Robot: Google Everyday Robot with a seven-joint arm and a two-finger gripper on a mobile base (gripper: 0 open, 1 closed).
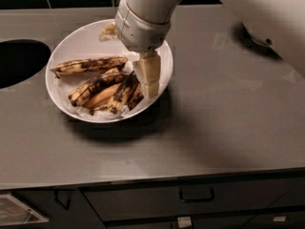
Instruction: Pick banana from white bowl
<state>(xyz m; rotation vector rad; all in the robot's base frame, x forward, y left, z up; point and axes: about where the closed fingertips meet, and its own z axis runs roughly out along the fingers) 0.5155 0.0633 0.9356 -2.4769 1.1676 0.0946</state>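
The white bowl [71,44] is wide and shallow and stands on the grey counter, left of centre. Several overripe, brown-spotted bananas lie in it: one long banana [90,64] across the middle and a cluster [107,92] below it toward the front. My gripper [148,82] hangs from the white wrist [142,25] and points down into the right side of the bowl. Its cream tip is right beside the cluster's right end. The wrist hides the bowl's back right part.
The grey counter [228,113] stretches to the right and front of the bowl. A dark round hole [19,61] is in the counter at the left. The arm's white body [267,13] fills the upper right. Dark drawers [195,197] run below the counter's front edge.
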